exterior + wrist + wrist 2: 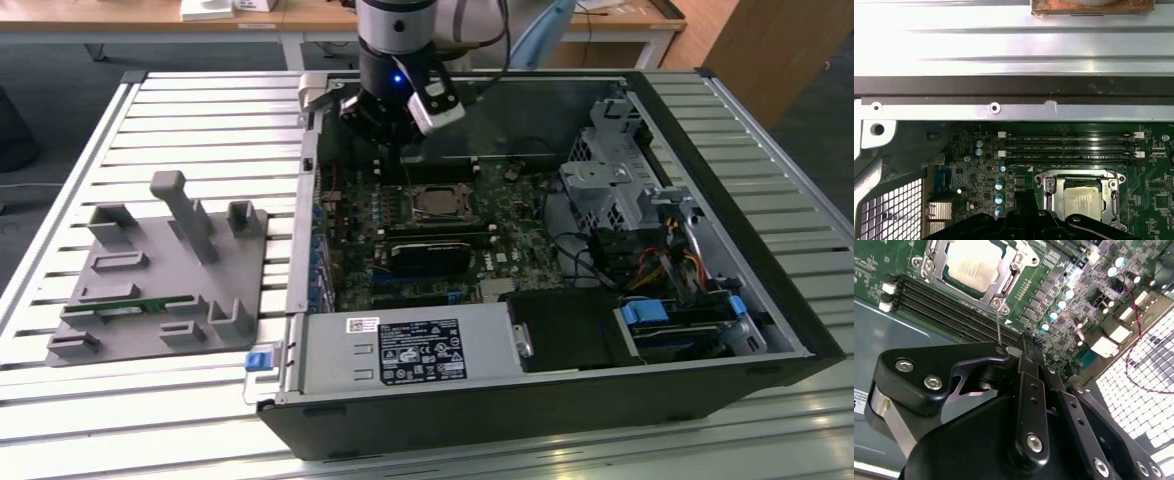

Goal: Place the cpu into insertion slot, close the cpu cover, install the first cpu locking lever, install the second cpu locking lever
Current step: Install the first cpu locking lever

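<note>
While the hand (1019,346) hangs low over the green board (879,262), its grip is shut on nothing | cpu (974,265) lies framed by the lowered cover (1006,285) | thin lever (998,325) reaches the hand | memory slots (954,305) beside | case label (416,352) unreadable

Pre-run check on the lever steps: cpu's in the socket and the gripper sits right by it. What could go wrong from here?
1. The thin locking lever stands up from a corner of the cpu cover toward the gripper. Pushed off-axis, it could slip free or bend.
2. The memory slots lie between the cpu cover and the gripper. A low sweep might scrape them.
</note>
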Tool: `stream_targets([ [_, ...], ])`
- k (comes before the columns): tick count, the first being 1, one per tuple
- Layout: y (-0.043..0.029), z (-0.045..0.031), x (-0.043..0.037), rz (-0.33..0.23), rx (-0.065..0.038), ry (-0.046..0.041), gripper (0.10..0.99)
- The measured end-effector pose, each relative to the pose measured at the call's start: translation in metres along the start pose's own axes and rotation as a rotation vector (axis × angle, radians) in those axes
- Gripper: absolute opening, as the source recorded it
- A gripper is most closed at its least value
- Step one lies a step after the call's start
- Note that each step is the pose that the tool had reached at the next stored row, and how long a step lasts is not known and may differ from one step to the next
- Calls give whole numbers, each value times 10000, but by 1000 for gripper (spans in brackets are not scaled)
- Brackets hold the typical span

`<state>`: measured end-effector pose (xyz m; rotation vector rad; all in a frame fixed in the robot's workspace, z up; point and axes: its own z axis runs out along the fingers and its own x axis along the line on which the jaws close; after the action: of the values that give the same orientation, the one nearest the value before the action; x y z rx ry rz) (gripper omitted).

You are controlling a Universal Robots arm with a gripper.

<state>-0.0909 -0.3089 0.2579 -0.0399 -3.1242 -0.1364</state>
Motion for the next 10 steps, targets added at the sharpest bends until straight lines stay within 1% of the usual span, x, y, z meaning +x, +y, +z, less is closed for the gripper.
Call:
stream_targets([
  [5, 50, 18, 9, 0, 0, 0, 106],
  [10, 84, 27, 10, 0, 0, 0, 106],
])
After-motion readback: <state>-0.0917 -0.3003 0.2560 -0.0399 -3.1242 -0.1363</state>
